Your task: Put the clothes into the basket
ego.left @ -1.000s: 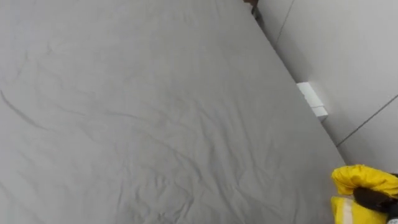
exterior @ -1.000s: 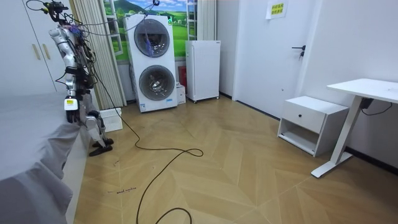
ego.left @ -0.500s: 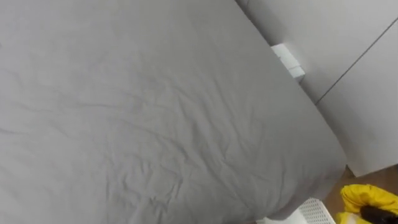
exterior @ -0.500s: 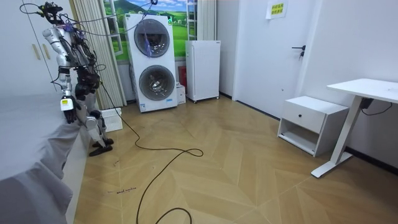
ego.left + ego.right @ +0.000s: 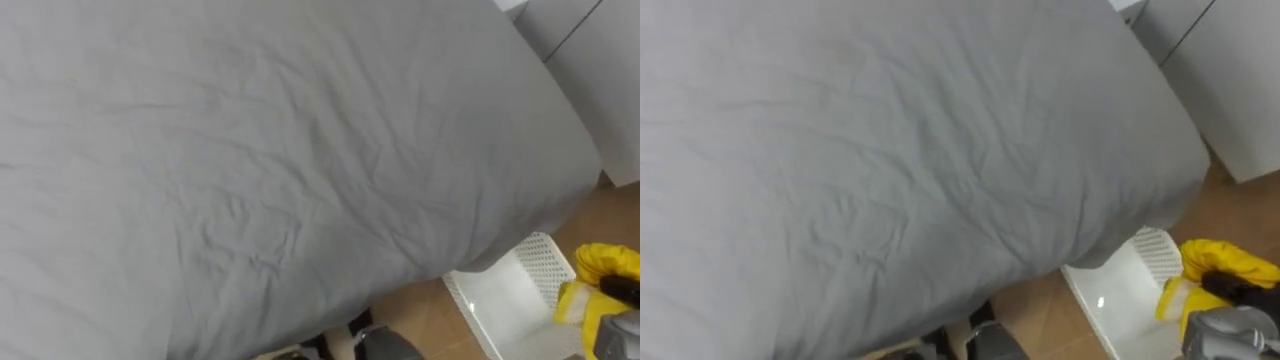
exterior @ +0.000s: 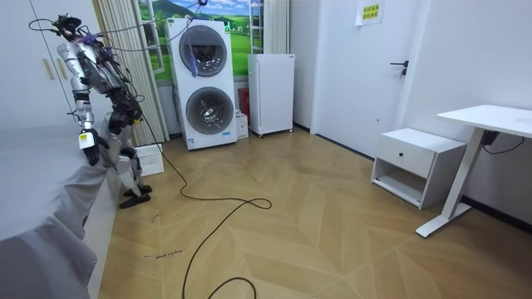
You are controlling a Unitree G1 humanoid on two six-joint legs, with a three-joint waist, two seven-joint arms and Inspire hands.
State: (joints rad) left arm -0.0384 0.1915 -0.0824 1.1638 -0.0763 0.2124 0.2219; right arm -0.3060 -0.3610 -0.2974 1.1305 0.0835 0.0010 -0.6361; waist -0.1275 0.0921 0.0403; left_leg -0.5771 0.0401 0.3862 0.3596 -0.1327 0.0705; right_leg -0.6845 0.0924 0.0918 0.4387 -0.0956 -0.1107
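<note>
A yellow garment (image 5: 603,284) (image 5: 1213,265) hangs bunched at the lower right of the eye views. My right hand (image 5: 1243,291) (image 5: 626,291) is shut on it, with dark fingers curled into the cloth. Just left of and below the garment stands a white basket (image 5: 505,299) (image 5: 1103,302) with perforated walls, on the wooden floor by the bed's corner. In the room view I stand at the corner of the bed, with the basket (image 6: 150,158) on the floor beside my legs. My left hand (image 6: 86,141) hangs low over the bed's edge.
A bed with a wrinkled grey sheet (image 5: 250,160) (image 5: 870,150) spreads from the left to its corner at the right, overhanging the basket. White cabinet fronts (image 5: 600,80) stand beyond the corner. A stacked washer and dryer (image 6: 202,83) stand behind me.
The eye view has swung down, so the bed's corner, floor and basket have come into sight. In the room view my torso has leaned forward over the bed. The yellow garment stays in my right hand.
</note>
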